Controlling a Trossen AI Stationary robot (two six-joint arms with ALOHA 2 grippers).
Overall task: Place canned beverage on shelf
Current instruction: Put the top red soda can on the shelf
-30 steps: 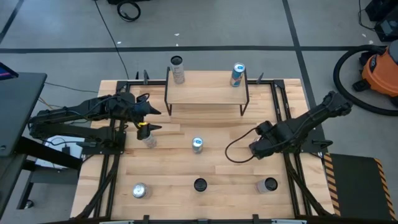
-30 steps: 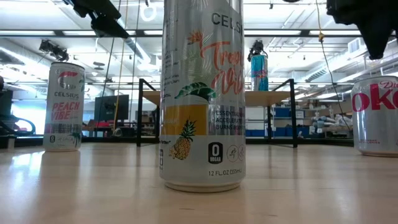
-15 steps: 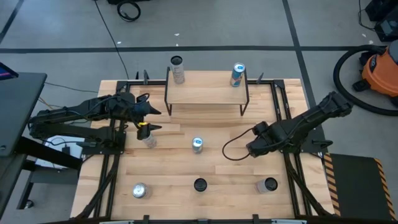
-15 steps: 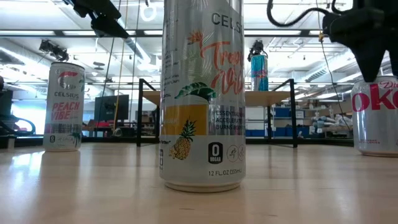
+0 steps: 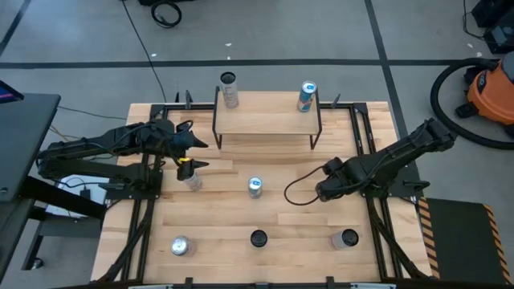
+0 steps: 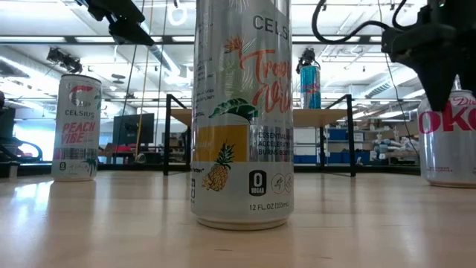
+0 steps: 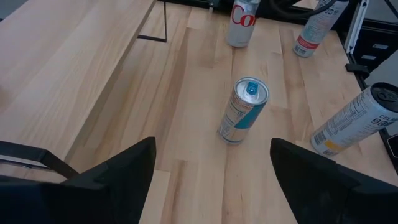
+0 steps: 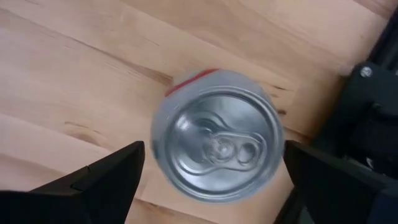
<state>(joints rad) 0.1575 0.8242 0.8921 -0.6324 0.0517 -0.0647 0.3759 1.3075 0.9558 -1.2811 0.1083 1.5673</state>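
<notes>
The shelf (image 5: pixel 266 120) has a light plank top on black legs and stands at the table's far side. A clear-sided can (image 5: pixel 230 90) and a blue can (image 5: pixel 306 96) stand at its far edge. My right gripper (image 5: pixel 324 191) is open. In its wrist view it hangs above a red-and-silver cola can (image 8: pixel 216 144), one finger to each side, clear of it. The cola can stands upright at the middle right (image 5: pixel 347 238). My left gripper (image 5: pixel 194 154) is open and empty left of the shelf, above a pale can (image 5: pixel 192 180).
A teal-topped can (image 5: pixel 255 186) stands mid-table. A pineapple-print can (image 5: pixel 258 238) stands near the front edge, and a peach-print can (image 5: pixel 179 246) farther back at the left. Black frame rails (image 5: pixel 376 217) run along both table sides. An orange vacuum (image 5: pixel 491 88) stands on the floor at the right.
My right gripper has gone a little toward the table's left edge and come down toward the cola can, staying open. No can has moved.
</notes>
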